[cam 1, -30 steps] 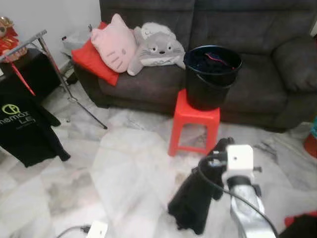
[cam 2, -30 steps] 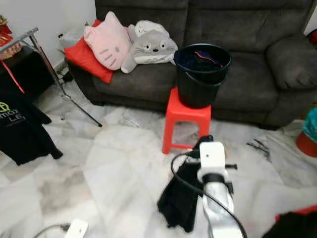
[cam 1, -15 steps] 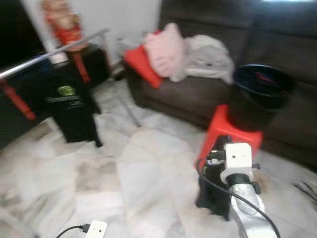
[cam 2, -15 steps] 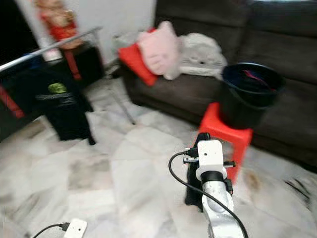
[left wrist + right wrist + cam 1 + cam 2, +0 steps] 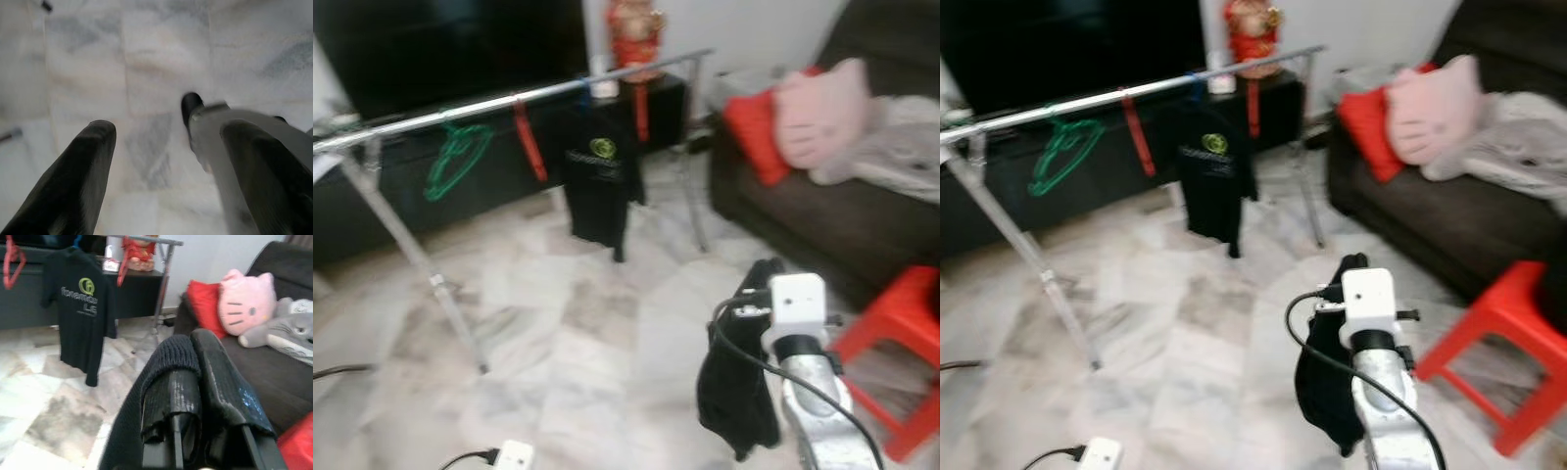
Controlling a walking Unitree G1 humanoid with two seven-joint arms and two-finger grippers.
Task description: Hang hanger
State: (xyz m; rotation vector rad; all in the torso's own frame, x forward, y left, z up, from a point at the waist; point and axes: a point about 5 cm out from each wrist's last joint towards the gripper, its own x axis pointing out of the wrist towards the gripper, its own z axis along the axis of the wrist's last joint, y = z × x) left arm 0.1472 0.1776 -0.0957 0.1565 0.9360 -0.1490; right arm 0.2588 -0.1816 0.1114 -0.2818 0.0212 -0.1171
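One black shirt, three hangers hanging.

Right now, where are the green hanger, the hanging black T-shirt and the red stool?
green hanger (image 5: 456,157): left eye view, its lower loop.
black T-shirt (image 5: 599,186): left eye view, chest below the logo.
red stool (image 5: 1513,323): right eye view, seat top.

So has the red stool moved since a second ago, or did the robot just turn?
Cannot tell that it moved. The red stool still stands right before the dark sofa, as earlier. The whole picture slid rightward, bringing the clothes rail into view, so the camera turned.
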